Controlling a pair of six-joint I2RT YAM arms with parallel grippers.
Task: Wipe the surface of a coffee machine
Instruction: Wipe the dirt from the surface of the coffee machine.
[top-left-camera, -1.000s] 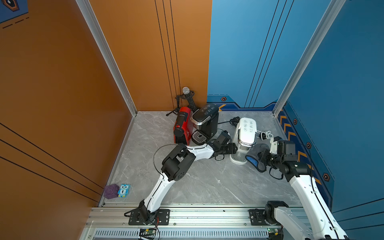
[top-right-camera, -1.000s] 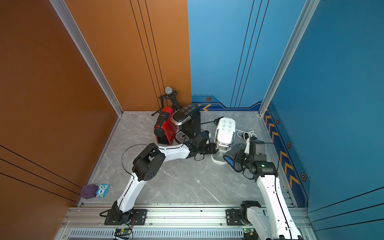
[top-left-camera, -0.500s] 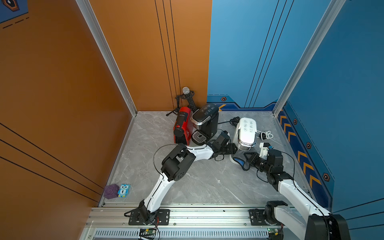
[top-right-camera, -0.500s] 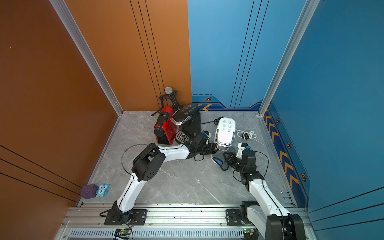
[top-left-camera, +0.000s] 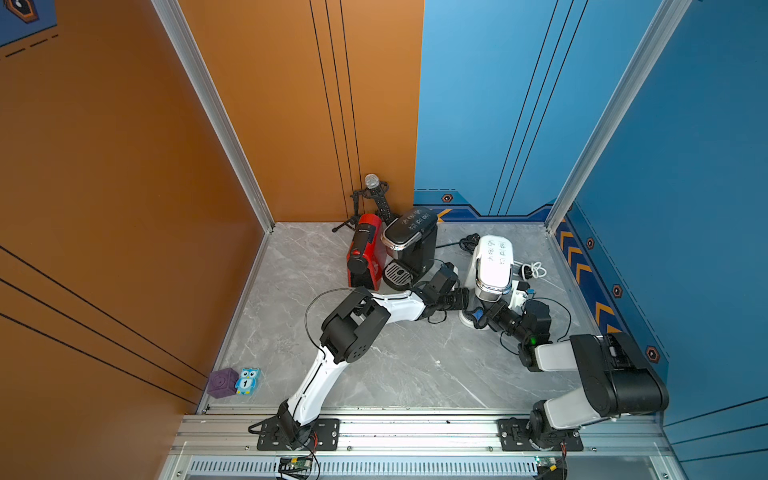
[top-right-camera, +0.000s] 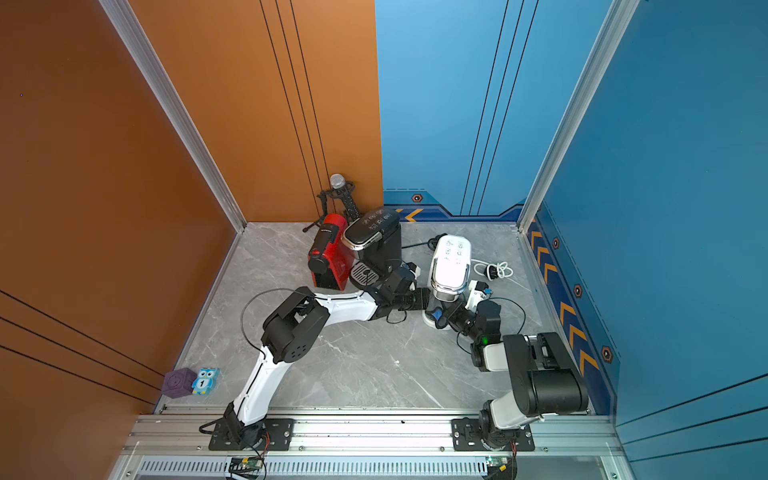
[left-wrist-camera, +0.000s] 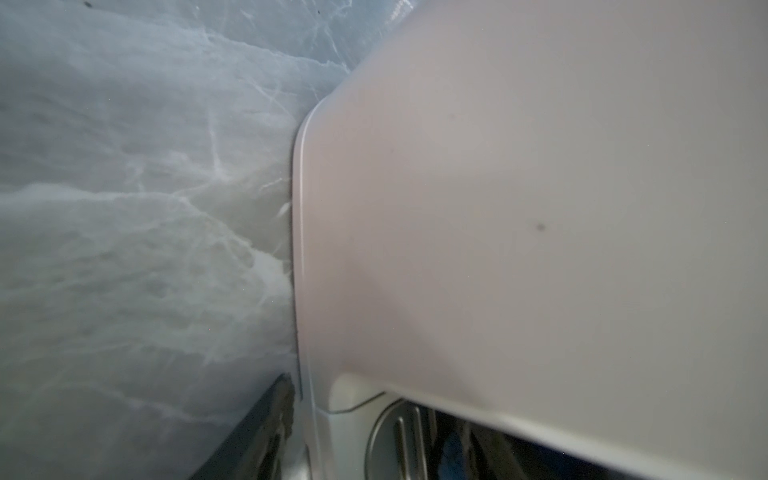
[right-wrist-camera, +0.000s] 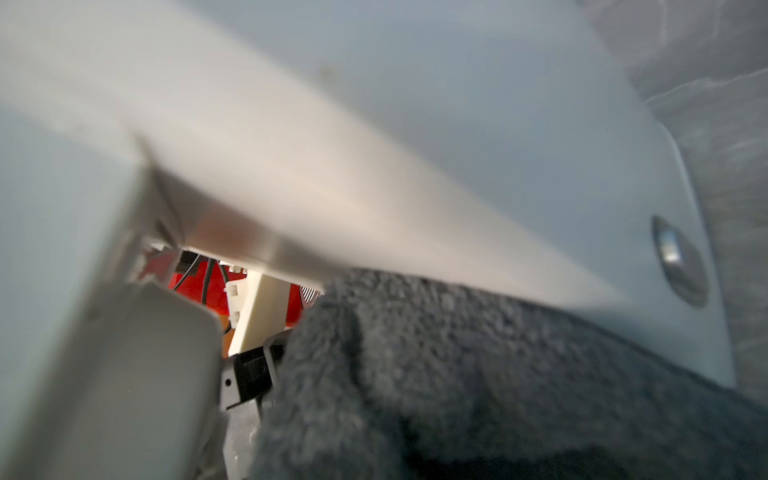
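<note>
Right wrist view: grey fuzzy cloth lies against the lower body of the white plastic coffee machine, which stands near the black coffee machine. Cloth is clenched in the right gripper; the left gripper is at the white machine's side, grip unclear. Wiping looks midway, top probably left.

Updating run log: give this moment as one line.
right pincer: shut on cloth; cloth: against white coffee machine; left pincer: beside machine

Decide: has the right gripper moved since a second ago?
Yes. The right gripper, shut on a grey fluffy cloth, slid from beside the white coffee machine to beneath its brewing head.
</note>
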